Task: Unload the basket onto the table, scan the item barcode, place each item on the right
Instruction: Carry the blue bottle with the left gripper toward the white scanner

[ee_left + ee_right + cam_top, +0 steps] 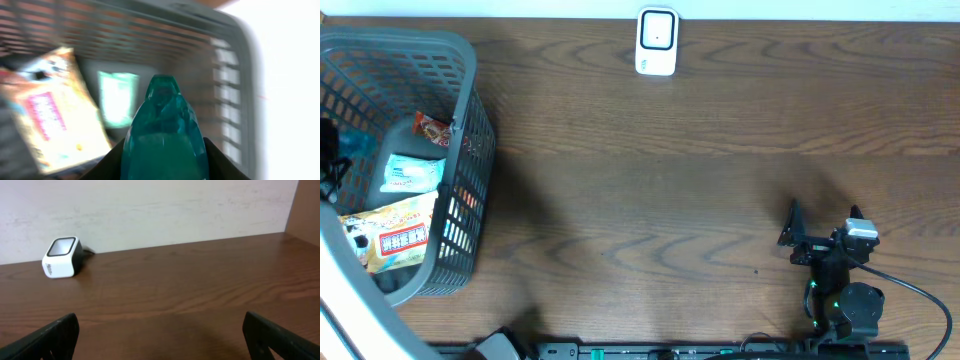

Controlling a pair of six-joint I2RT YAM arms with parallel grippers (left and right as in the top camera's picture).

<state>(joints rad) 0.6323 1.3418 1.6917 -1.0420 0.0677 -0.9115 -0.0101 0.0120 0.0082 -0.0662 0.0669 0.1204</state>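
Teal translucent item (164,131): one, clamped between the dark fingers (114,161) of the left claw (164,155), inside the outline of the grey plastic mesh basket (410,40) at 9 o'clock on the brown wooden bench (650,180). The left wrist view is motion-blurred, so the item's surface detail cannot be read. Overhead, the left arm is cut off at the frame edge.

Basket contents, counted: three packets.
- one yellow snack bag (395,232)
- one white-and-blue pouch (412,172)
- one small red packet (433,127)

One white barcode scanner (656,42) stands at 12 o'clock. Right claw (823,225) sits at 5 o'clock, jaws wide, holding nothing.
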